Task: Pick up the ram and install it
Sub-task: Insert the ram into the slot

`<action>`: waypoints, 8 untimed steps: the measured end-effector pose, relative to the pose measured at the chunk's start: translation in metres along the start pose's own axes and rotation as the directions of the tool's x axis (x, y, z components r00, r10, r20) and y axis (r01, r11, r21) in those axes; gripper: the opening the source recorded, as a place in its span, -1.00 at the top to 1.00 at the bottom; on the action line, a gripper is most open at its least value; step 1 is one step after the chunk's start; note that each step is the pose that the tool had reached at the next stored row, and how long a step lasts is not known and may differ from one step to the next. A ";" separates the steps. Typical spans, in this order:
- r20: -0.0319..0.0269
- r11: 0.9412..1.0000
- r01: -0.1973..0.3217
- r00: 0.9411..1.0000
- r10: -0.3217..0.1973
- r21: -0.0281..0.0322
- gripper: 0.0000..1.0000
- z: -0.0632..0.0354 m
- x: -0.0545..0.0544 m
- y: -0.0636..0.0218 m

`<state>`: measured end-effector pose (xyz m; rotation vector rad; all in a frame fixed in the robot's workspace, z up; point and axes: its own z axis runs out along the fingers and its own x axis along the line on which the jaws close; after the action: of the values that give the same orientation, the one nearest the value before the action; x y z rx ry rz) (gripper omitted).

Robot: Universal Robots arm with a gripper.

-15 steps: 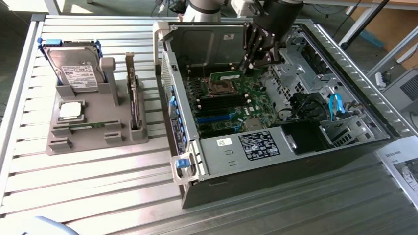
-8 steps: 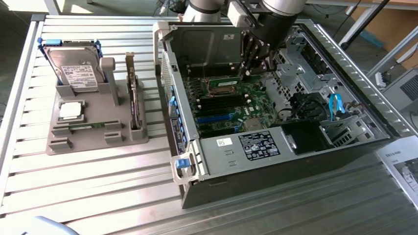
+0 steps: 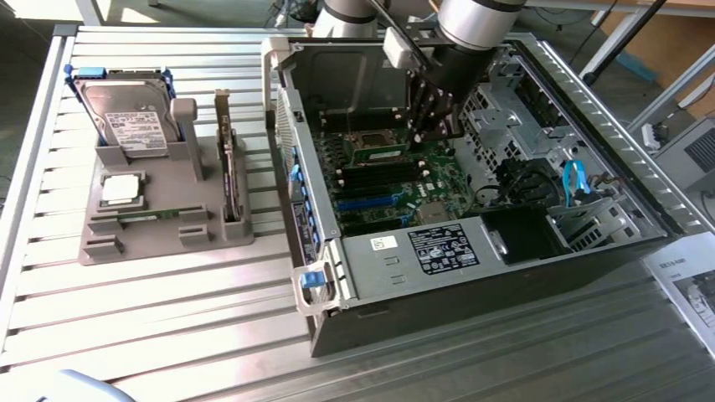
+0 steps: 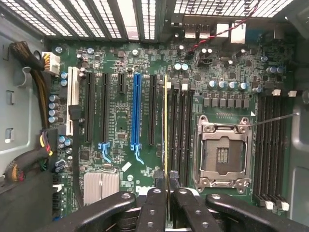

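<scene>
The gripper point(image 4: 166, 181) stands inside the open computer case point(image 3: 447, 327), above the motherboard point(image 4: 113, 121). Its jaws are narrow and clamp the ram point(image 4: 165, 125) between the two fingers point(image 4: 155, 198), one finger on each face of the stick. In the wrist view the ram is seen edge-on as a thin yellowish line. It starts in the gap between the fingertips and extends straight out from them across the board. It runs parallel to the black memory slots point(image 4: 182, 130) and lines up with the edge of that bank, between the blue slot point(image 4: 136, 108) and the empty processor socket point(image 4: 223, 154). Whether its lower edge touches a slot cannot be determined. In the exterior view the arm enters the case from 12 o'clock. A grey fixture point(image 3: 146, 226) sits on the slatted table point(image 3: 167, 318) at 9 o'clock of the case. It carries a hard drive point(image 3: 132, 113) at its 12 o'clock end, a silver processor chip point(image 3: 120, 188) near its middle and an upright expansion card point(image 3: 229, 176) along its 3 o'clock side.
</scene>
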<state>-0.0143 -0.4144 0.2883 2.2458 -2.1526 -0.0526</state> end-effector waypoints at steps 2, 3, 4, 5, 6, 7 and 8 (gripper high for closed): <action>0.000 1.000 0.000 1.000 0.000 0.000 0.75 0.0032 0.000 -0.0001; 0.000 1.000 0.000 1.000 0.000 0.000 0.75 0.0048 0.000 -0.0002; 0.000 1.000 0.000 1.000 0.000 0.000 0.75 0.0064 0.000 -0.0003; 0.000 1.000 0.000 1.000 0.000 0.000 0.75 0.0079 0.000 -0.0004; 0.000 1.000 0.000 1.000 0.000 0.000 0.75 0.0094 0.000 -0.0004; 0.000 1.000 0.000 1.000 0.000 0.000 0.75 0.0109 0.000 -0.0005; 0.000 1.000 0.000 1.000 0.000 0.000 0.75 0.0125 0.000 -0.0006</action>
<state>-0.0143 -0.4144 0.2758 2.2458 -2.1527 -0.0526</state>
